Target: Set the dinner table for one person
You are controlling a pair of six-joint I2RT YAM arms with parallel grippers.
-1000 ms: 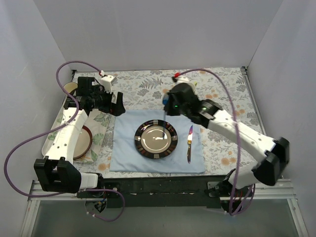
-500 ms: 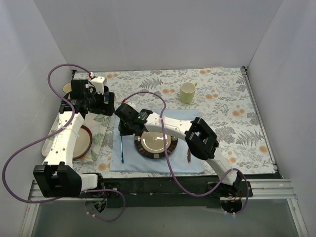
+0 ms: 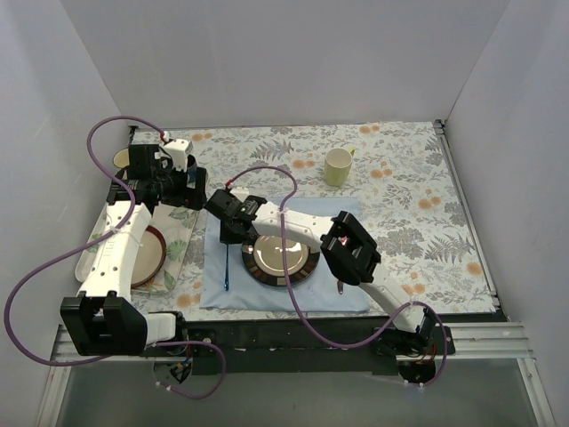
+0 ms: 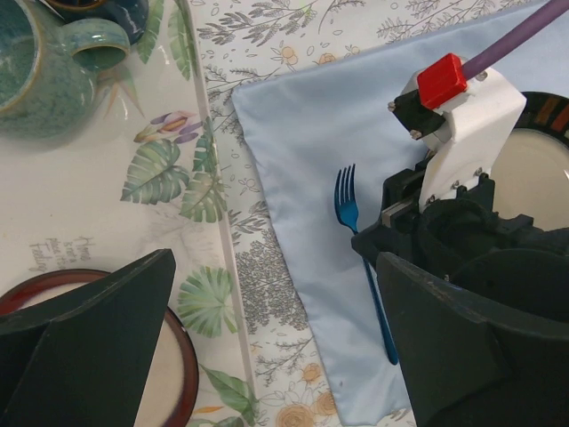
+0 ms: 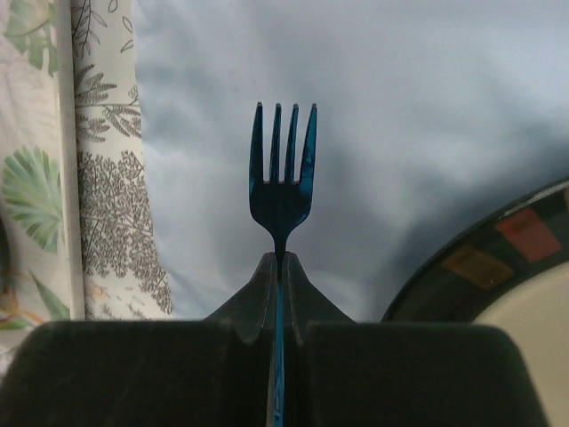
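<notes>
The dinner table [image 3: 400, 205] is covered in fern-and-flower cloth, with a light-blue mat [image 3: 267, 298] on it. A dark-rimmed plate [image 3: 282, 256] sits on the mat. My right gripper [image 3: 233, 233] reaches across to the plate's left and is shut on the neck of a blue fork [image 3: 227, 269]. In the right wrist view the fork's tines [image 5: 282, 160] stick out past the shut gripper [image 5: 282, 267], low over the mat. The left wrist view shows the fork [image 4: 348, 200] along the mat. My left gripper [image 3: 182, 191] hovers open and empty over the tray's edge [image 4: 276, 356].
A floral tray [image 3: 182, 240] at the left holds a brown-rimmed bowl [image 3: 147, 253], a teal mug [image 4: 36, 71] and a dark blue cup [image 4: 98, 9]. A yellow-green mug [image 3: 337, 166] stands at the back. A knife [image 3: 339, 286] right of the plate is mostly hidden by my right arm.
My right arm has swung from the back by the mug to the plate's left with the blue fork, then shifted it slightly toward the plate. My left gripper pulled back a little.
</notes>
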